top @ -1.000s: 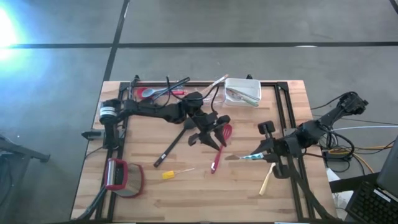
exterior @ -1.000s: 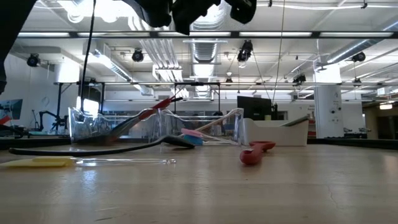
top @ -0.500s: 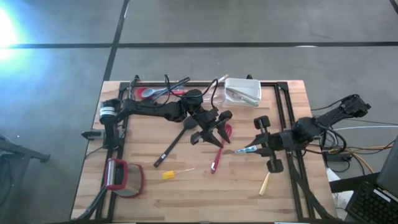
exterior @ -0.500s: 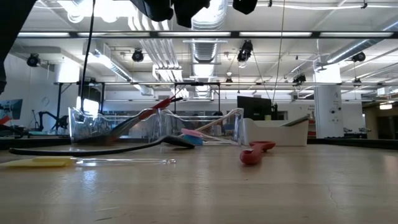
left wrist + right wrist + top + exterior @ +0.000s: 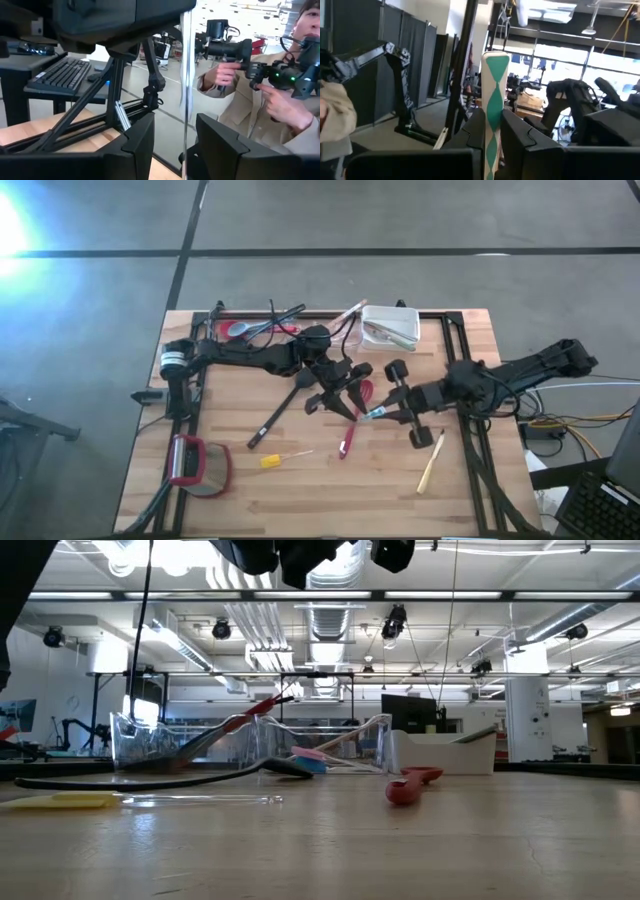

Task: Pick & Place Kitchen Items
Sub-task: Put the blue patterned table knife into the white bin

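R hand (image 5: 385, 412) mid-worktop, clamped on teal-and-white patterned utensil (image 5: 494, 107), carried above the wood, blade pointing down. L hand (image 5: 338, 392) just beside, fingers part-spread around the same utensil standing between them; grip vs. mere straddle: cannot tell.

Progress, judged: early to mid. Clear tub (image 5: 262, 325) beyond L hand already holds several long-handled pieces, red and black. White tub (image 5: 391, 326) beyond R hand holds a few metal pieces.

Left on worktop (image 5: 480, 500): red spatula (image 5: 353, 420) directly under/near L hand, black long-handled spoon (image 5: 280, 412) off L hand's outer side, yellow-handled piece (image 5: 280, 459) nearer front edge, wooden utensil (image 5: 431, 468) near R hand on its front side. Red-framed round object (image 5: 197, 464) at front corner, not part of sort.
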Controlling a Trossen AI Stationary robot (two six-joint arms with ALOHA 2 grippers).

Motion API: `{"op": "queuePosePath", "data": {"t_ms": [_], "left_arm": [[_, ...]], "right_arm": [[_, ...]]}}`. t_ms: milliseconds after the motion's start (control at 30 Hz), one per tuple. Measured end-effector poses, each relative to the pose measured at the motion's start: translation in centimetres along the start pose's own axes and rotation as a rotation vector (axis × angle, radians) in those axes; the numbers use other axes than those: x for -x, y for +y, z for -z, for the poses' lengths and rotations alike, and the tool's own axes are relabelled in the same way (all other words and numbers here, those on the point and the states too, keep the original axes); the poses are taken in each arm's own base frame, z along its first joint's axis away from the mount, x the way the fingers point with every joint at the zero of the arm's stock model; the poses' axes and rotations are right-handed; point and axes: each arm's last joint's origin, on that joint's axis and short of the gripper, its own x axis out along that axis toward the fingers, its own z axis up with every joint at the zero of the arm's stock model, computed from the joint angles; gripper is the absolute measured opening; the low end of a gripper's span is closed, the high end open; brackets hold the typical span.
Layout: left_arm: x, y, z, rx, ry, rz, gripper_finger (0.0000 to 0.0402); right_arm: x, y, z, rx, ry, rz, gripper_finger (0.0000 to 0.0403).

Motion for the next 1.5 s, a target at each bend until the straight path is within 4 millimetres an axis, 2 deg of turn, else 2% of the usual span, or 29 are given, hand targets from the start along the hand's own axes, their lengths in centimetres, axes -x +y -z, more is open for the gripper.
{"op": "queuePosePath", "data": {"t_ms": [333, 600, 967, 1267, 1400, 1500], "left_arm": [[-0.1, -0.1, 0.0, -0.004, 0.004, 0.025, 0.013], [0.0, -0.1, 0.0, -0.038, 0.005, 0.025, 0.0033], [0.0, -0.2, 0.0, -0.028, 0.01, 0.011, 0.003], [1.0, -0.3, -0.6, -0.007, 0.023, -0.057, 0.003], [1.6, 0.1, -0.2, 0.007, 0.061, -0.166, 0.003], [2.0, 0.2, -0.1, -0.014, 0.108, -0.334, 0.003]], "right_arm": [[-0.2, -1.2, 0.5, -0.017, 0.023, 0.014, 0.0024], [-0.4, -1.6, 0.9, -0.018, 0.034, 0.023, 0.0024], [0.0, -1.8, 0.6, -0.076, 0.03, 0.028, 0.0027], [2.2, -1.7, -1.0, -0.246, 0.057, 0.069, 0.0096], [3.3, -1.5, -1.6, -0.31, 0.078, 0.069, 0.0111], [3.9, -1.4, -1.5, -0.348, 0.122, 0.078, 0.0114]]}}
